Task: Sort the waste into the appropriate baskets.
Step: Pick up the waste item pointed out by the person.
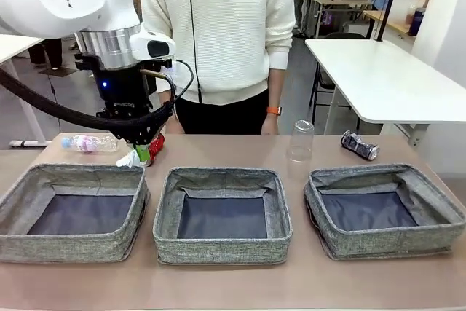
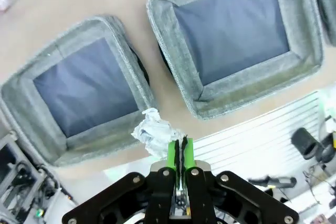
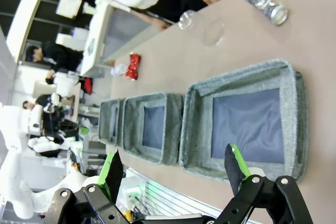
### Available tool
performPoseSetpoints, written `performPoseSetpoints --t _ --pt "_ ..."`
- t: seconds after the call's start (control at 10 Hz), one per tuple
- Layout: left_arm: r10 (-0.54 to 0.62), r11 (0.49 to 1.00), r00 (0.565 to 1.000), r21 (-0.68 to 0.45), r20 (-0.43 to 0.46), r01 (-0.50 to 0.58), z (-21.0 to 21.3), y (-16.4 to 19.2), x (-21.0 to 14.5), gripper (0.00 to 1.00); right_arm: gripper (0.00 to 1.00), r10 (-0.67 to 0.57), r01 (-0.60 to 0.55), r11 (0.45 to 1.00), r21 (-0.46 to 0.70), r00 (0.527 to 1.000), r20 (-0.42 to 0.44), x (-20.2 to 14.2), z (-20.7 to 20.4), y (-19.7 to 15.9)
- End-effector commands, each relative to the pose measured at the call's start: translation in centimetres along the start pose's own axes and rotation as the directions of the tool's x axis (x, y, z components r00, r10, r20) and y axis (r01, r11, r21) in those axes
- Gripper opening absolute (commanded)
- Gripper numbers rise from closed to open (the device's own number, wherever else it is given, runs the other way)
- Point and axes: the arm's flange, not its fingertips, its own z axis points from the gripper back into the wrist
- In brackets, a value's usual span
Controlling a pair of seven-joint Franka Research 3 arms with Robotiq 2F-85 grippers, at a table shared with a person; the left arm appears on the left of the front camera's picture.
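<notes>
Two green-padded fingers of the left arm are pressed together on a crumpled white paper ball, holding it up off the counter, to the left of the middle basket. The right arm's fingers are spread wide with nothing between them, raised above the counter on the middle basket's right.

A second basket sits just left of the middle basket and a third basket just right of it, each showing its dark blue-grey lining. Beyond the middle basket's far left corner lies a crushed red can, with a clear bottle farther left. Beyond its far right corner stands a clear plastic cup, with a crushed dark-silver can farther right. A person in a white sweater stands past the middle basket's far side.
</notes>
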Motion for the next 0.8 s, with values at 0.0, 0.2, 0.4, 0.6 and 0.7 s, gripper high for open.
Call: performPoseSetpoints --t 0.0,0.2,0.4,0.6,0.7 --pt "0.005 1.000 0.998 -0.020 -0.055 -0.006 -0.2 -0.2 0.8 0.00 1.00 0.026 -0.026 0.999 0.019 1.000 0.013 0.1 -0.2 0.1" --pt "0.038 0.999 0.998 -0.006 -0.039 -0.038 -1.2 -2.8 1.8 0.04 1.00 0.026 -0.026 0.999 0.019 1.000 0.013 0.1 -0.2 0.1" --pt "0.124 0.984 0.991 0.131 -0.044 -0.117 7.9 -11.2 4.5 0.04 1.00 0.026 -0.026 0.999 0.019 1.000 0.013 0.1 -0.2 0.1" --pt "0.207 0.976 0.977 0.080 -0.050 -0.202 15.3 -18.2 6.0 0.04 1.00 0.026 -0.026 0.999 0.019 1.000 0.013 0.1 -0.2 0.1" --pt "0.195 0.977 0.978 0.099 -0.068 -0.188 17.5 -19.6 6.1 0.04 1.00 0.026 -0.026 0.999 0.019 1.000 0.013 0.1 -0.2 0.1"
